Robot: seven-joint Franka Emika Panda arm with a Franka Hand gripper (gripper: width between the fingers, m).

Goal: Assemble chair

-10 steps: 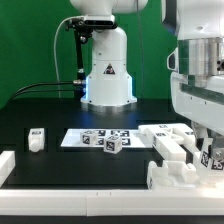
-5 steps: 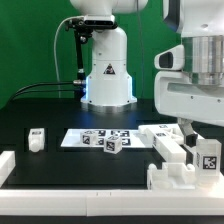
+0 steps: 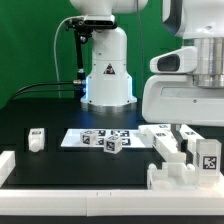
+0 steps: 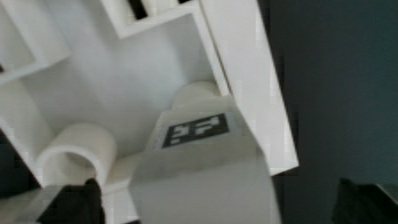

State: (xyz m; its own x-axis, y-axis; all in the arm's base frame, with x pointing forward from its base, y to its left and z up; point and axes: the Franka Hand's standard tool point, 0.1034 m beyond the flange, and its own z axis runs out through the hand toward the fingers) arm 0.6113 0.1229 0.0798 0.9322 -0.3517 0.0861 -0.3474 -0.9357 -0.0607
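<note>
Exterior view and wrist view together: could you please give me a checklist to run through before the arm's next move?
1. Pincer sits over the chair parts at the exterior view's right: ok.
2. Pincer open or shut: open.
3. Tagged part in sight, tag facing the exterior camera: ok.
4. Whether that part is gripped: no.
5. Small white part lies apart from the arm, at the exterior view's left: ok.
6. Marker board not covered by the arm: ok.
</note>
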